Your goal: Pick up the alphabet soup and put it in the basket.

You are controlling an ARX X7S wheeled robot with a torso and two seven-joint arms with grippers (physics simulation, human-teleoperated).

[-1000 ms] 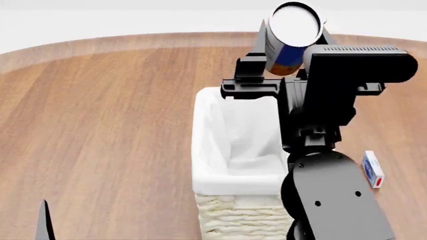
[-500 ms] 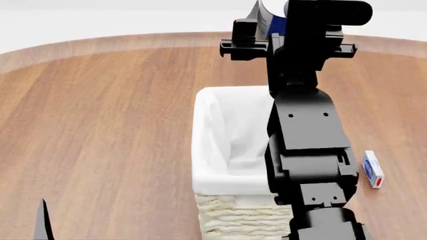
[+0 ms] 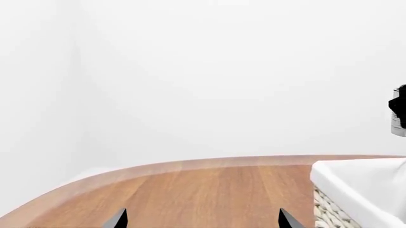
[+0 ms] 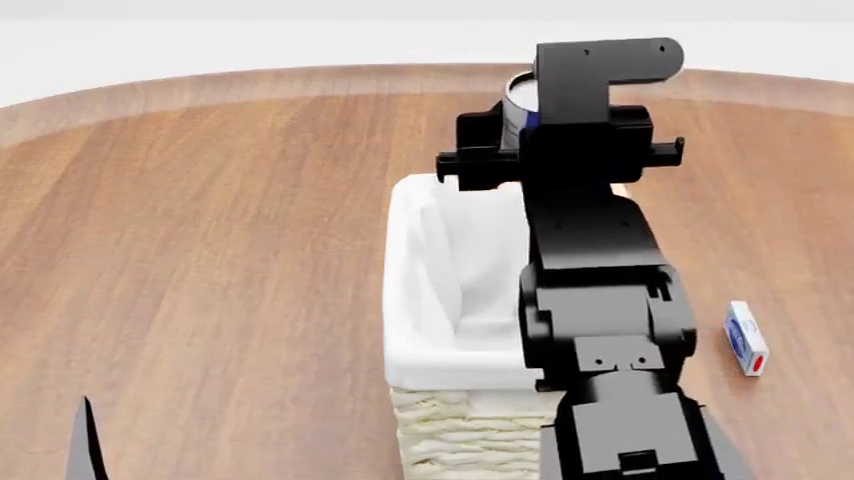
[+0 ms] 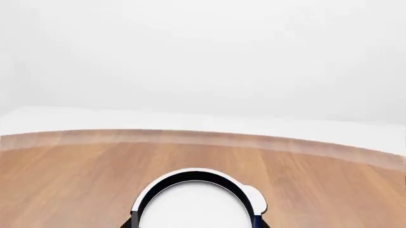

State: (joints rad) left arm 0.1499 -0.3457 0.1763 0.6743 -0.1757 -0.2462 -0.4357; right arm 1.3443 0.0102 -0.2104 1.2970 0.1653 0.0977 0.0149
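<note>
The right arm (image 4: 594, 300) is built of matte black, blocky link housings with rounded edges. Small round screw heads show on the forearm faces. A flat black bracket plate with small holes tops the wrist. The right gripper (image 4: 534, 130) carries a black crossbar with stepped, notched ends. The left gripper (image 3: 199, 219) shows only as two dark, pointed fingertips.

A large wooden table (image 4: 227, 250) with warm reddish-brown planks fills most of the head view, its grain running away from the camera and its far edge curving in a pale arc across the top of the frame. Beyond that edge lies a plain white wall (image 3: 222, 71), evenly and softly lit, with a faint vertical corner at the upper left of the left wrist view.
</note>
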